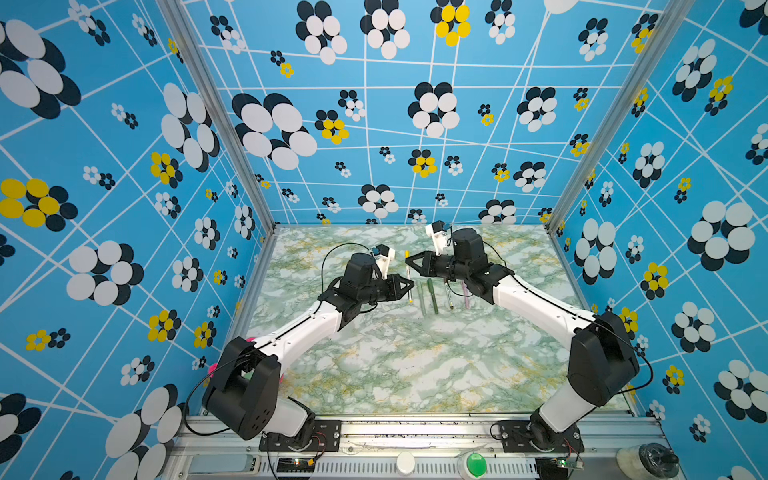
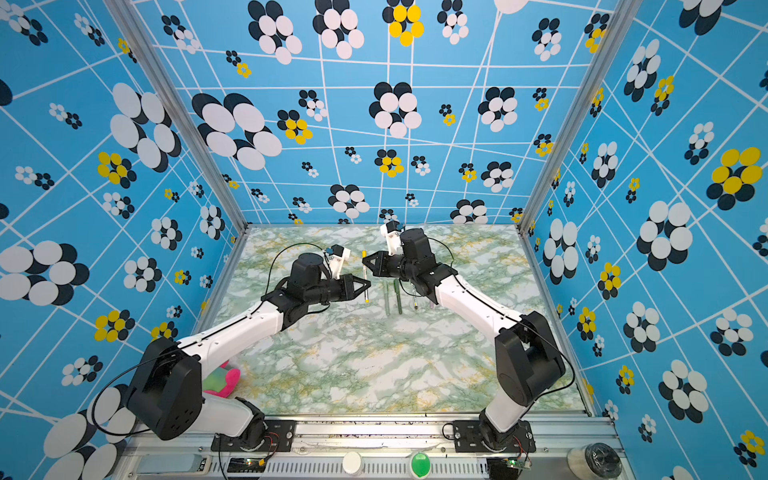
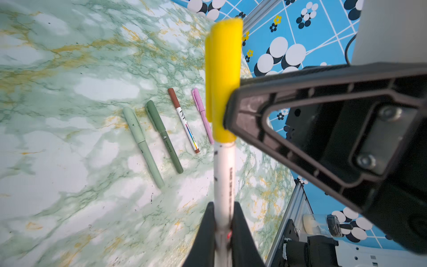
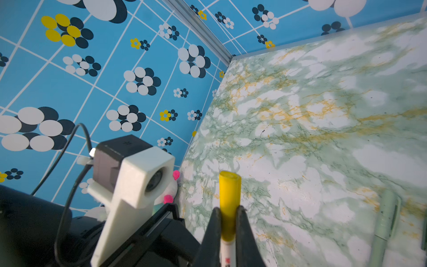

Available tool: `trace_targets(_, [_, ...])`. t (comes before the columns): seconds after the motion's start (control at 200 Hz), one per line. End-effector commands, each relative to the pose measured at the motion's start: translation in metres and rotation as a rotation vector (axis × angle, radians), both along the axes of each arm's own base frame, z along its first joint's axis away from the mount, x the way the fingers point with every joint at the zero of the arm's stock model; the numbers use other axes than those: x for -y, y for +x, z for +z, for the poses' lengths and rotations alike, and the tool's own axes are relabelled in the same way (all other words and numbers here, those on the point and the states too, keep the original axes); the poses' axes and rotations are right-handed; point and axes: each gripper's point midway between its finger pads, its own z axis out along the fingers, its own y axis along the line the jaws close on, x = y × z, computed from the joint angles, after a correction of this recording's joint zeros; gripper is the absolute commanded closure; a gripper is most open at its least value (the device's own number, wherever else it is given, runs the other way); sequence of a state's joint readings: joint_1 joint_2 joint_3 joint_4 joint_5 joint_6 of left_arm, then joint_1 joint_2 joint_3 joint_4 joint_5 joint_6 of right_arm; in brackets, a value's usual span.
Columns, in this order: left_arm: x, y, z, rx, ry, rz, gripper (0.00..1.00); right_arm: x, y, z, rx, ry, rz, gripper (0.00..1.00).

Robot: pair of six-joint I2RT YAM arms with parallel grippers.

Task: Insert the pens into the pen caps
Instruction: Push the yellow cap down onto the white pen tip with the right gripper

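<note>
The white-yellow pen (image 3: 224, 175) hangs in the air between both grippers, with the yellow pen cap (image 3: 223, 69) seated on its far end. My left gripper (image 3: 223, 208) is shut on the white barrel. My right gripper (image 4: 228, 210) is shut on the yellow cap (image 4: 229, 191). In both top views the two grippers (image 1: 411, 286) (image 1: 407, 262) meet tip to tip at this pen (image 2: 365, 276). On the table to its right lie the pale green pen (image 3: 141, 143), dark green pen (image 3: 164, 136), brown-marked white pen (image 3: 184, 120) and pink pen (image 3: 202, 113), side by side with their caps on.
A pink and green plush toy (image 2: 222, 380) lies at the table's front left corner, behind the left arm. On the front rail stand a green button (image 1: 476, 463) and a jar (image 1: 648, 459). Patterned walls with aluminium posts (image 1: 232, 137) close in three sides.
</note>
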State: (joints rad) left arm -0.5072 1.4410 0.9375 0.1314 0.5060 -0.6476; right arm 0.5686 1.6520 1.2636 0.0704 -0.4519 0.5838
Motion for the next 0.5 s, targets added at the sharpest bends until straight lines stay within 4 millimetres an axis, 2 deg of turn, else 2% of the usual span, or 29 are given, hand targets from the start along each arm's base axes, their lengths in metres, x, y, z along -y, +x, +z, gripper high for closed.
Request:
trace_targets(0.0, [-0.011, 0.018, 0.051, 0.177, -0.038, 0.047, 1.0, -0.009, -0.036, -0.019, -0.053, -0.033, 0.126, 1.0])
trace_targets(0.24, [-0.011, 0.02, 0.064, 0.216, -0.062, 0.051, 1.0, -0.019, -0.045, -0.014, -0.031, 0.013, 0.149, 0.99])
trace_targets(0.495, [-0.01, 0.016, 0.077, 0.28, -0.061, 0.024, 1.0, -0.016, -0.049, -0.008, -0.002, 0.004, 0.144, 0.93])
